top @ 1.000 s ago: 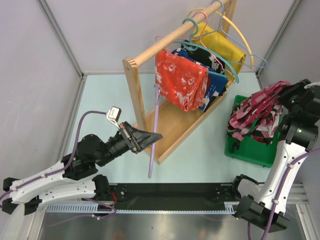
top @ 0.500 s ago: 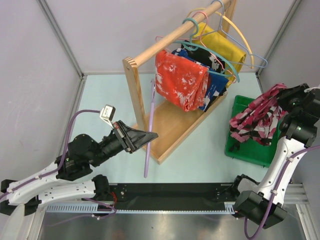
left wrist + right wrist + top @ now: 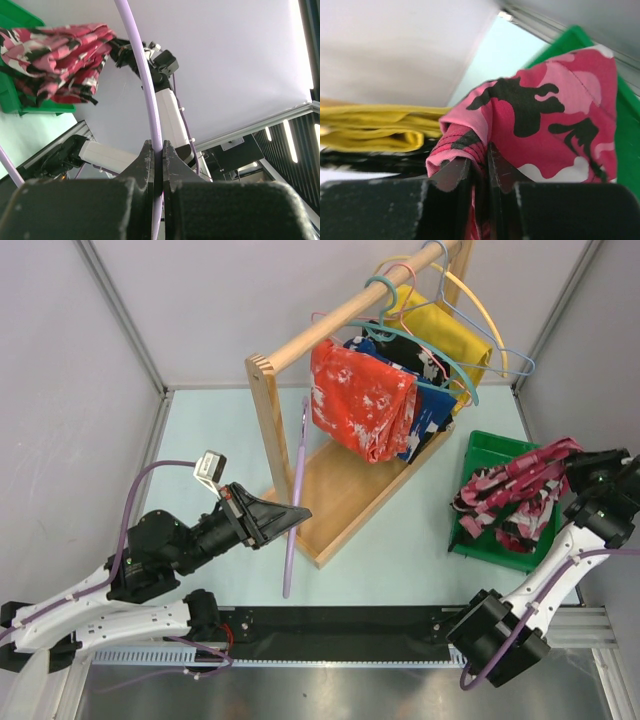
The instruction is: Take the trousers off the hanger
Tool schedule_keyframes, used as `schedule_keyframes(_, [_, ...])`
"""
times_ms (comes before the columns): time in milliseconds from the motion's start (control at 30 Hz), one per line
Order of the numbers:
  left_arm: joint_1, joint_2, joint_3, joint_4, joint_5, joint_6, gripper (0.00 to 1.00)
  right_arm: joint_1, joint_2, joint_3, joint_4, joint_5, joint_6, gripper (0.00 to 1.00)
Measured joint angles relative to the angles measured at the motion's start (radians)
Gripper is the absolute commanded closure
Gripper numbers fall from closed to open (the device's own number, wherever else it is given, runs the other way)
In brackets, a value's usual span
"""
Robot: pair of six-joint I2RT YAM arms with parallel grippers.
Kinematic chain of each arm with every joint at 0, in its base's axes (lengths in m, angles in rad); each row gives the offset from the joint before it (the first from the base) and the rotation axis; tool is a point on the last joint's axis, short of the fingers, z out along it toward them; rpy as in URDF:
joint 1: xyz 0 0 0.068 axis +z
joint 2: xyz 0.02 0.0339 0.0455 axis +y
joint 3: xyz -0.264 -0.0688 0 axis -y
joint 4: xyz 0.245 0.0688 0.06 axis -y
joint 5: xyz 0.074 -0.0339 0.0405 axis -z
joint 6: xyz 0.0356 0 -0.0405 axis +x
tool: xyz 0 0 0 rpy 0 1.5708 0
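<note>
The pink, magenta, white and black camouflage trousers (image 3: 510, 495) hang free of the hanger, bunched over the green bin (image 3: 490, 545) at the right. My right gripper (image 3: 574, 462) is shut on a fold of their cloth; the right wrist view shows the trousers (image 3: 545, 115) pinched in that gripper (image 3: 479, 155). The thin lilac hanger (image 3: 300, 455) stands nearly upright in front of the wooden rack, bare, with my left gripper (image 3: 298, 512) shut on its rod. In the left wrist view the hanger (image 3: 145, 85) runs up out of the closed gripper (image 3: 157, 150), and the trousers (image 3: 55, 50) show at the upper left.
A wooden clothes rack (image 3: 270, 430) stands mid-table. On it hang an orange-red speckled garment (image 3: 365, 405), a blue-black-white one behind it, a yellow garment (image 3: 450, 340) and a teal hanger (image 3: 420, 345). Grey walls close in both sides.
My right gripper has moved down and a little nearer, lowering the trousers further onto the bin. My left gripper has drawn back to the left with the hanger.
</note>
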Motion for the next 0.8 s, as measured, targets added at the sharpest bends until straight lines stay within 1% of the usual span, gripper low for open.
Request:
schedule_keyframes(67, [0.000, 0.000, 0.000, 0.000, 0.001, 0.000, 1.00, -0.030, 0.000, -0.011, -0.034, 0.019, -0.013, 1.00])
schedule_keyframes(167, [0.000, 0.000, 0.000, 0.000, 0.008, 0.000, 1.00, -0.040, 0.000, -0.020, -0.110, 0.078, -0.054, 1.00])
schedule_keyframes(200, [0.000, 0.000, 0.000, 0.000, 0.011, 0.000, 1.00, -0.040, 0.000, -0.023, -0.127, 0.096, -0.066, 0.97])
schedule_keyframes(233, [0.000, 0.000, 0.000, 0.000, 0.014, 0.000, 1.00, -0.040, 0.000, -0.027, -0.138, 0.113, -0.079, 0.97])
schedule_keyframes(400, [0.000, 0.000, 0.000, 0.000, 0.021, 0.000, 0.99, -0.039, 0.000, -0.073, -0.153, 0.166, -0.119, 0.96])
schedule_keyframes(500, [0.000, 0.000, 0.000, 0.000, 0.025, 0.000, 1.00, -0.018, 0.000, -0.110, -0.145, 0.180, -0.126, 0.95])
schedule_keyframes(667, [0.000, 0.000, 0.000, 0.000, 0.026, 0.000, 1.00, 0.124, 0.043, -0.139, -0.100, 0.241, -0.125, 0.94])
schedule_keyframes(800, [0.000, 0.000, 0.000, 0.000, 0.026, -0.001, 1.00, 0.259, 0.159, -0.139, -0.036, 0.302, -0.119, 0.94])
